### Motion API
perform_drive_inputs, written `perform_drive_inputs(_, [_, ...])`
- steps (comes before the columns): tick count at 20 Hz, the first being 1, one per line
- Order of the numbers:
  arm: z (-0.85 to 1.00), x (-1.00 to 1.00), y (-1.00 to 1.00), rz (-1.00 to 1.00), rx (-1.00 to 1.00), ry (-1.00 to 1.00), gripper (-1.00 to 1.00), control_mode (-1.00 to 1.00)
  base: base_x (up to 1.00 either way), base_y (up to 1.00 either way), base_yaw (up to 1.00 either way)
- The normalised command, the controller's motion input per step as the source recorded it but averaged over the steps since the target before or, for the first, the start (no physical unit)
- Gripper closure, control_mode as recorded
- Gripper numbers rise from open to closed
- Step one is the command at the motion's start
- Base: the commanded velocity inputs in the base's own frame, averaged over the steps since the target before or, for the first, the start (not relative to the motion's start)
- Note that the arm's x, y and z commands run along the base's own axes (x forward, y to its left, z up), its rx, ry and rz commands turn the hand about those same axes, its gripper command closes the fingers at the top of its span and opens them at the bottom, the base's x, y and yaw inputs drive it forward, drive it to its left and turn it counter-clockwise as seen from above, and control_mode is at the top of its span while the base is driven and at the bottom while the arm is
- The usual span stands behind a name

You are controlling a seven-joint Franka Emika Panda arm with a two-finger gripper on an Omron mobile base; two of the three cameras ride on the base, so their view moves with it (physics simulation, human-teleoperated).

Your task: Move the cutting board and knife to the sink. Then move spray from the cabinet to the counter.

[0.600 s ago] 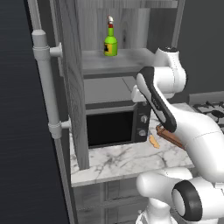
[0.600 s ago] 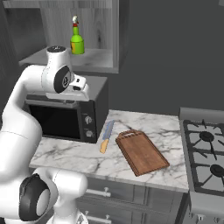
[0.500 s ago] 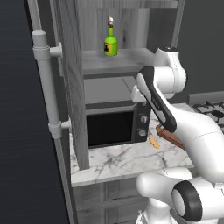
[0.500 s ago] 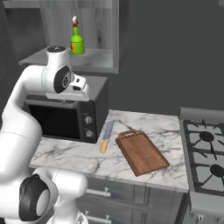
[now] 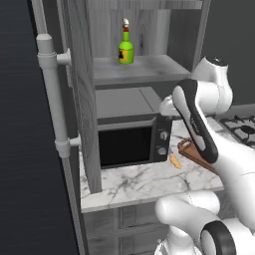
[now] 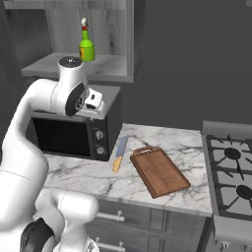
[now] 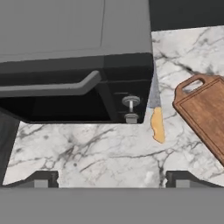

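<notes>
The board (image 6: 160,170) lies flat on the counter (image 6: 83,173) between the microwave (image 6: 69,133) and the stove (image 6: 234,177), its handle end turned toward the microwave and its long axis running on a slant toward the counter's front edge. The knife (image 6: 118,155) lies just beside it on the microwave side, apart from the board, orange handle toward the front and blade pointing back toward the wall. In the hand view both sit ahead of the fingertips (image 7: 41,180) and off to the right — the knife (image 7: 156,119) nearer the middle, the board (image 7: 205,111) at the right edge. So the hand probably has to come down and shift toward the stove before either can be taken

The gripper (image 7: 112,180) hangs high above the counter, level with the microwave's top, looking down, its fingers spread wide with nothing between them. The arm is folded, wrist up near the shelf

The spray (image 5: 125,48) stands upright in the cabinet (image 5: 84,99) niche — not yet moved
</notes>
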Motion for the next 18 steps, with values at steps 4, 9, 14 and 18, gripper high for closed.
perform_drive_inputs(4, [-0.04, -0.34, -0.41, -0.03, 0.21, -0.16, -1.0, -1.0, 0.0, 0.0, 0.0])
perform_drive_inputs(9, [-0.05, -0.23, -0.36, 0.0, 0.19, -0.16, -1.0, -1.0, 0.0, 0.0, 0.0])
perform_drive_inputs(14, [-0.05, -0.12, -0.36, 0.0, 0.06, -0.01, -1.0, -1.0, 0.0, 0.0, 0.0])
perform_drive_inputs(18, [-0.07, -0.05, -0.42, 0.0, 0.0, 0.0, -1.0, -1.0, 0.0, 0.0, 0.0])
